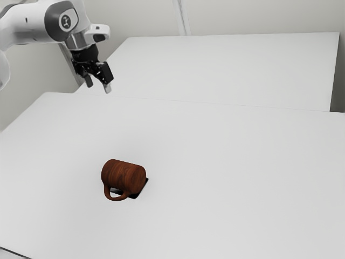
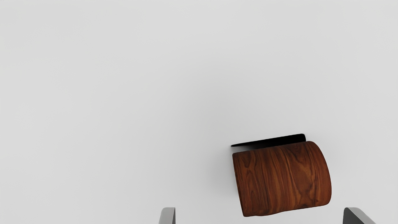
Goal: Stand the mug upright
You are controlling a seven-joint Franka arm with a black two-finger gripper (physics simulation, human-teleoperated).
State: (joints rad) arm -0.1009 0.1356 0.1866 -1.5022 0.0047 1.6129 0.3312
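Empty and open, our gripper (image 1: 98, 85) hangs well above the surface (image 1: 242, 178), its two fingertips wide apart, a stance that would leave room to straddle something as thick as a mug and height enough to line up over it first. Below, and toward the exterior camera, the brown wood-grained mug (image 1: 124, 178) lies on its side on the surface, touched by neither finger; in the wrist view its body appears between the tips, though the exterior view shows the drop between. What looks like its closed base (image 1: 138, 179) faces the exterior view's right, so its mouth probably points the other way. The handle (image 1: 116, 198) sticks out low toward the exterior camera, where we judge it acts as a prop against rolling; whether it bears on the surface we cannot tell. A black patch (image 2: 273, 141) beside the body is most likely shadow. Standing the mug up remains to be done, and we judge it calls for a firm hold and a quarter turn onto the base, with the handle kept from snagging. Farthest off, a broad white panel (image 1: 226, 70) stretches before a pale wall (image 1: 264, 16).
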